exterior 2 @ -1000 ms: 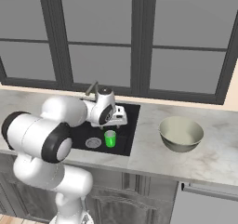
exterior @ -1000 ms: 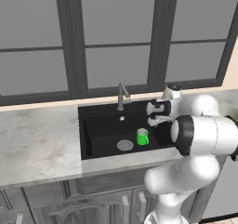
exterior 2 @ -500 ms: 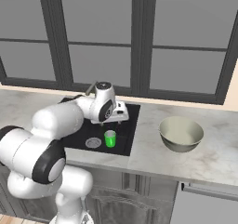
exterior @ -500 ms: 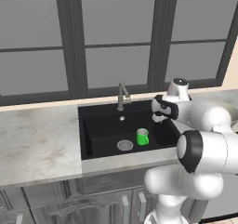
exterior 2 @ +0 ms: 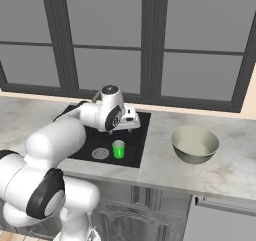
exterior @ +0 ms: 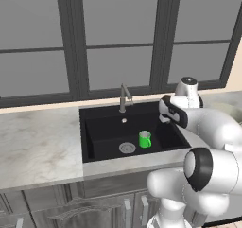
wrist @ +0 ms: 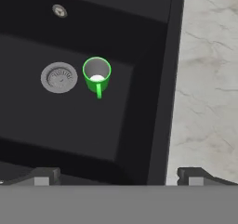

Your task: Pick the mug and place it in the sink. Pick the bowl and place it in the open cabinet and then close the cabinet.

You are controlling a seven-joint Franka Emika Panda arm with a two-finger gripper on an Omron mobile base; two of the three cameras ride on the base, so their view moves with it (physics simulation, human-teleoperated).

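Since a second ago our arm has swung right, lifting the gripper off toward the sink's right rim, jaws spread wide and empty. Right on the counter sits the bowl, upright, mouth up, no long axis; we judge it rigid, slick and wide, best pinched over its rim. Upright in the basin stands the mug, just right of the drain.
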